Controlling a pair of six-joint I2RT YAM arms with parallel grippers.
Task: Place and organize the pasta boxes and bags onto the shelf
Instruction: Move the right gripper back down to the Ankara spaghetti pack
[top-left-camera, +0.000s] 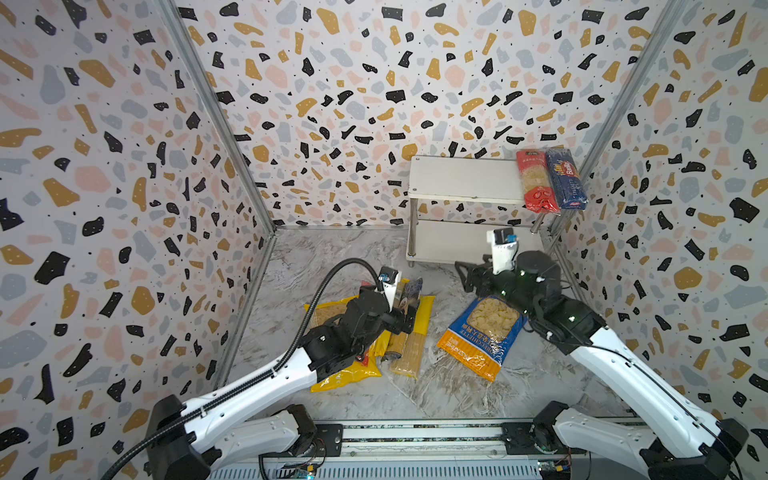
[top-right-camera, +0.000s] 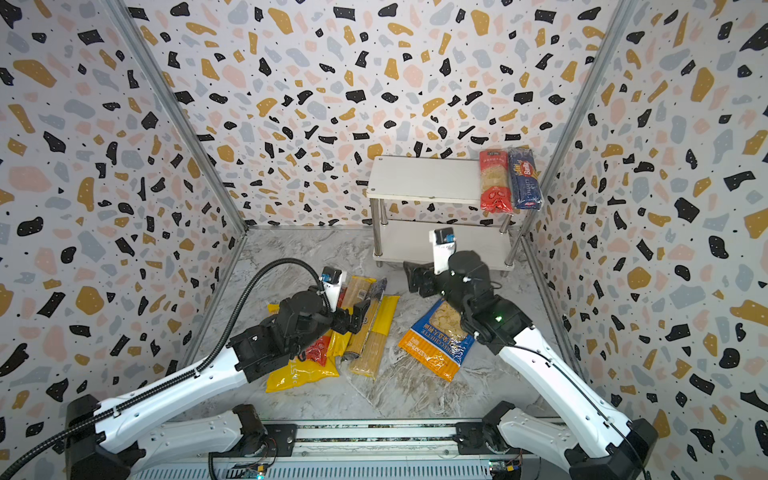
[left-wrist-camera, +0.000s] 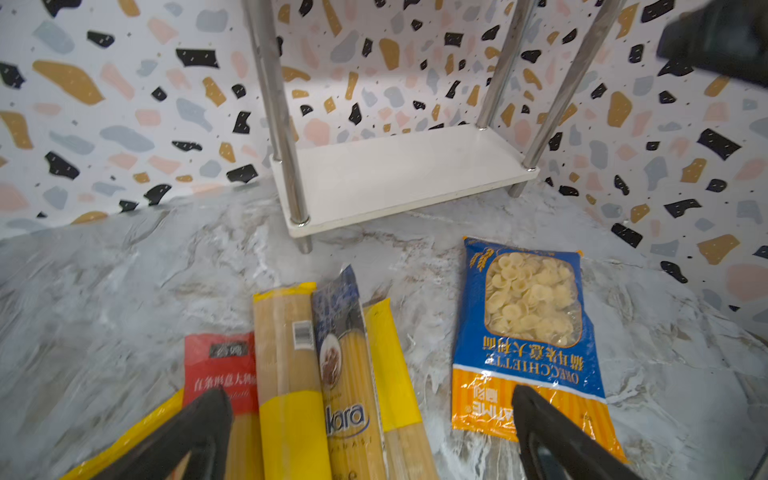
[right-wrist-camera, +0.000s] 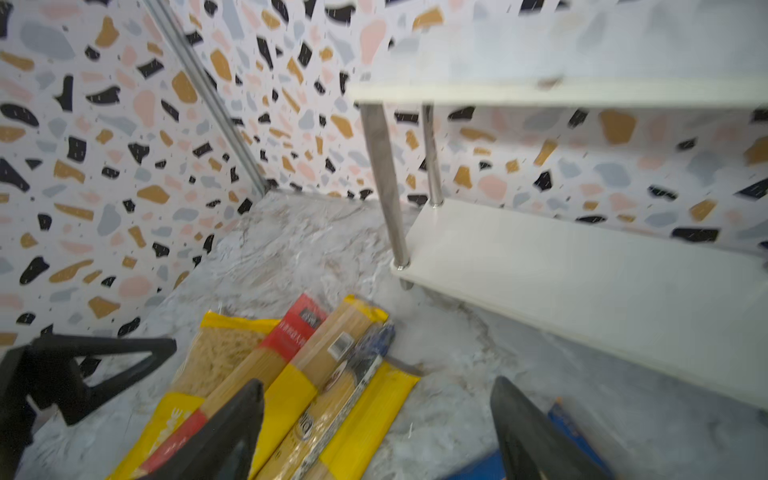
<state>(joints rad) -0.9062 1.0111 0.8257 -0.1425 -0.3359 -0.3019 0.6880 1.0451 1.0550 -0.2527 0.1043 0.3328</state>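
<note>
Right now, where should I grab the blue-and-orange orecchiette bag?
Probably the blue-orange bag by its flat orange end, from above on the near side: it lies flat, apart from the spaghetti pile, and its blue end sits under the right arm.

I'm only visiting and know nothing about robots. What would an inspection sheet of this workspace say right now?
Surface: marbled table, with packs lying on it.
Job's things: shelf holds a red pack and a Barilla pack side by side at the right end of its top board; lower board bare. On the table: four spaghetti packs, yellow bag, blue-orange bag.
Clutter: nothing seen.
Claws: left claw open and empty above the spaghetti packs; right claw open and empty, near the shelf's lower board.
Cables: black hose loops up at the left.
Surroundings: speckled walls on three sides; rail in front.
</note>
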